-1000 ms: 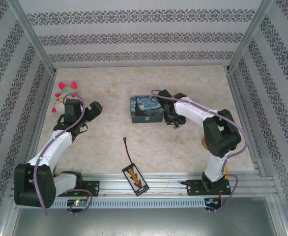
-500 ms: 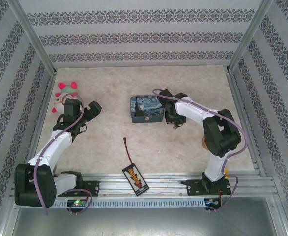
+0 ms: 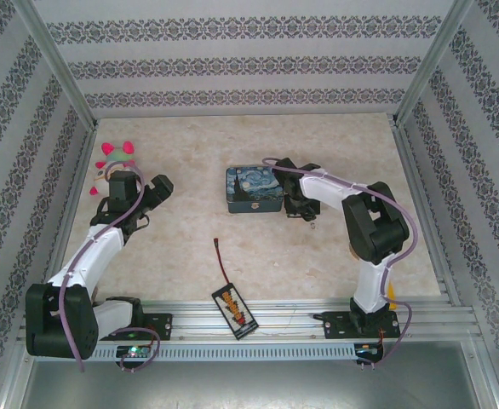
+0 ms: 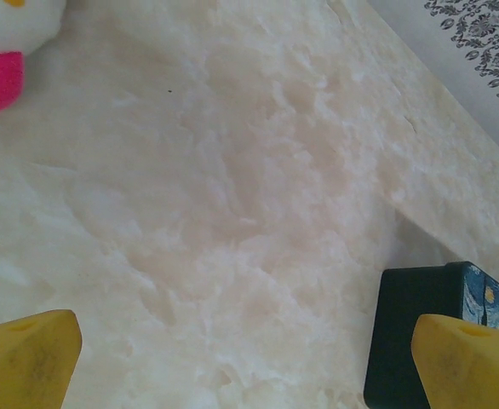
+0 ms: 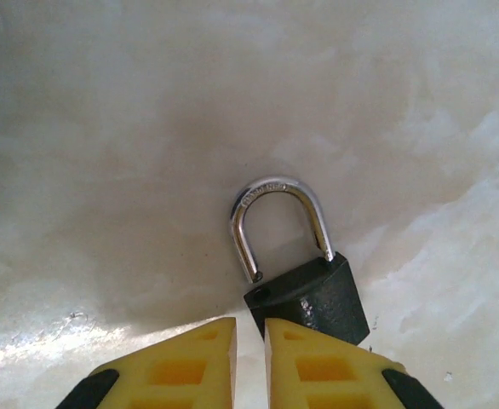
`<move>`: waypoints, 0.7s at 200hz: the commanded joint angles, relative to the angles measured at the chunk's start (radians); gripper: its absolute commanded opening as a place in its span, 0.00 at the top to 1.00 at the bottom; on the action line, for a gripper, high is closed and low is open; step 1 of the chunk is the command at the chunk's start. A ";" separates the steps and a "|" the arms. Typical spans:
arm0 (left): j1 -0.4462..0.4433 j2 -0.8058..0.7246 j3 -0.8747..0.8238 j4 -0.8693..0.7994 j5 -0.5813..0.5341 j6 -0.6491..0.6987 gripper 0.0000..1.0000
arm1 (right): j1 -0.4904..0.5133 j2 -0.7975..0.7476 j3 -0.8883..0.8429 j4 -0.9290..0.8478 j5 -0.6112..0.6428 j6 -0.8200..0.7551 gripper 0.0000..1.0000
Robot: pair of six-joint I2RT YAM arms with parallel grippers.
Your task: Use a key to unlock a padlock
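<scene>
1. Small dark-bodied padlock with a thin silvery shackle (image 5: 307, 298): it lies flat on the table, just right of the painted tin, with its shackle loop pointing away from the right gripper. One shackle leg sits in the body and the other ends at the body's corner; whether it is latched cannot be told.
2. Right gripper (image 5: 249, 328): the yellow jaws are closed to a thin slit, low over the table. The padlock body lies just beyond the tip of one jaw, to the side of the slit and not between the jaws.
3. Blue-and-yellow painted rectangular tin (image 3: 254, 189): it stands mid-table, just left of the right gripper.
4. Left gripper (image 4: 249, 366): the yellow jaws are spread wide, holding nothing, over bare table and well apart from the padlock.
5. White-and-pink plush toy (image 3: 113, 162): it sits at the far left of the table, just behind the left gripper.
6. Flat black pack with orange label and red wire (image 3: 235, 308): it lies at the near edge, between the two arm bases.
7. Pale marbled table (image 3: 190, 256): it is enclosed by patterned walls (image 3: 249, 64).
</scene>
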State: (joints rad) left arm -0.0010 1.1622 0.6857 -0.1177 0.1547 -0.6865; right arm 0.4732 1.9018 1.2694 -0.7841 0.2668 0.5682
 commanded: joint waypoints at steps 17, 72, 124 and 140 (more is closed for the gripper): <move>0.018 -0.057 0.037 -0.053 -0.106 0.086 0.01 | -0.017 -0.203 -0.074 -0.003 0.031 -0.032 0.78; 0.019 -0.086 -0.042 0.078 -0.201 0.236 0.01 | -0.079 -0.509 -0.233 0.091 0.097 -0.113 0.55; 0.022 -0.119 -0.186 0.352 -0.342 0.425 0.01 | -0.159 -0.800 -0.413 0.292 0.160 -0.227 0.02; 0.025 -0.111 -0.229 0.450 -0.370 0.480 0.01 | -0.198 -0.870 -0.458 0.347 0.163 -0.244 0.02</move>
State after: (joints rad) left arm 0.0036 1.0573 0.5037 0.1169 -0.1249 -0.3439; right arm 0.3149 1.1107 0.8677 -0.5678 0.3832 0.3851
